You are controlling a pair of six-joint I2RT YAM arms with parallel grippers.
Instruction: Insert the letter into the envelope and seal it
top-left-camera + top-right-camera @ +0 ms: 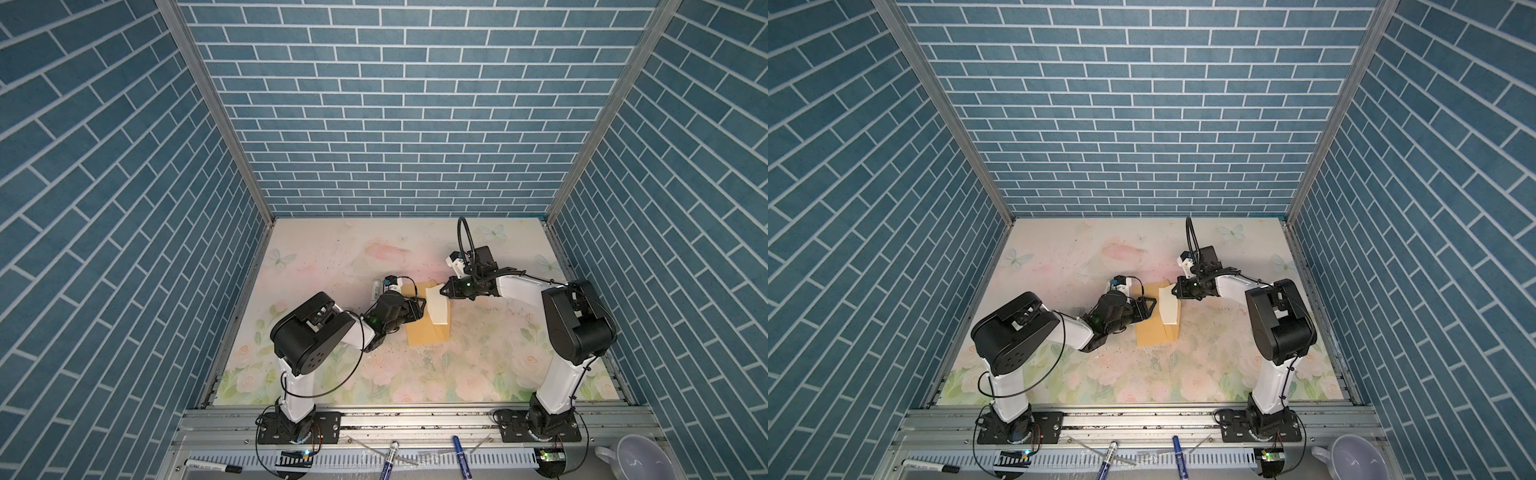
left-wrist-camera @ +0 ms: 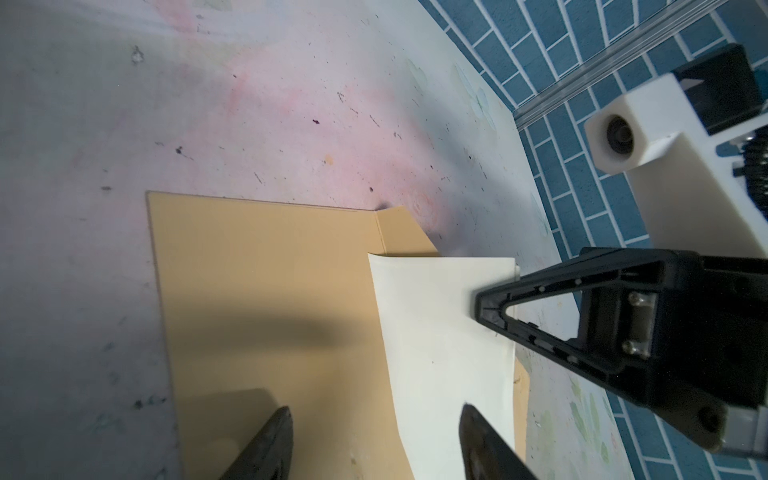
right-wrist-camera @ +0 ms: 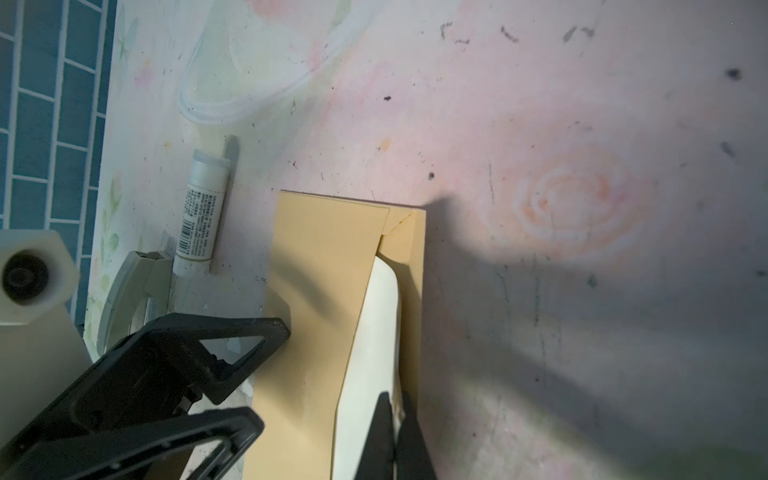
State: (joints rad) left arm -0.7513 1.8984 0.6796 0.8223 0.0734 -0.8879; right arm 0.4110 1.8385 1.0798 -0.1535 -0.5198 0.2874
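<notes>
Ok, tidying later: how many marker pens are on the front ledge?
3: black marker at left, blue marker mid-ledge, second blue marker right of it. More may lie off-frame.

Blue brick-patterned walls point(image 1: 399, 104) enclose the floral tabletop point(image 1: 478, 365) on three sides, with aluminium posts point(image 1: 218, 112) at its far corners. A metal rail point(image 1: 415, 415) runs along its near edge.

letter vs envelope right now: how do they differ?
Colour: the letter is pale cream; the envelope is tan kraft.
Pose: the envelope lies flat on the table; the letter bows up off the envelope at one end.
Grip: the right gripper is shut on the letter's edge; the envelope is not clamped.
Shared: both are thin paper, and they overlap along the envelope's flap side.
</notes>
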